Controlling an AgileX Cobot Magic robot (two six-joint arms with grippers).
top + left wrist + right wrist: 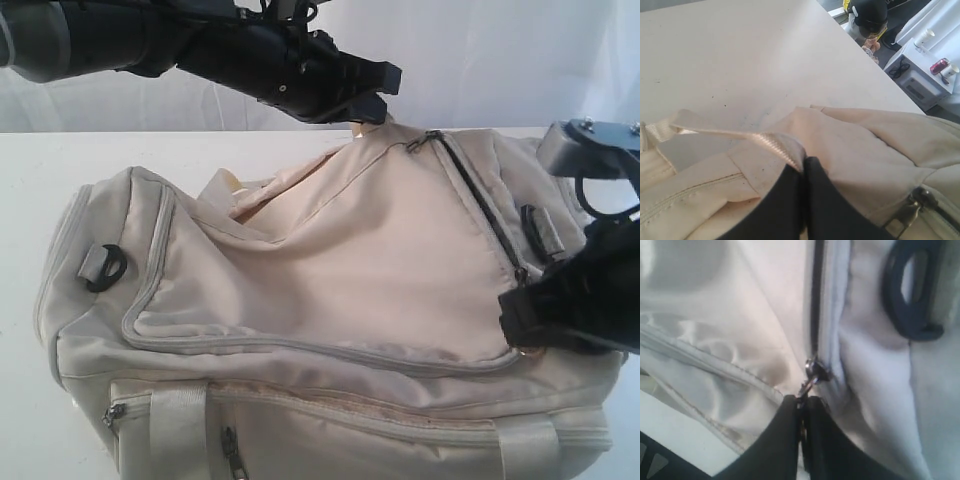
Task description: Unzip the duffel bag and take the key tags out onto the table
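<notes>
L hand clamped the pale webbing strap of the cream fabric duffel, R hand pinched its metal zip pull; best dragged straight along the track, I'd say.

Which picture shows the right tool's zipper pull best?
Right wrist view: the zipper pull is close up, pinched by the right tool. The exterior view nearly hides it; the left wrist view misses it.

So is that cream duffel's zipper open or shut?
Mostly shut: the cream fabric duffel bag has its front seam closed; a thin dark slit, possibly a gap, runs from the metal zipper pull pinched by the black right tool.
</notes>
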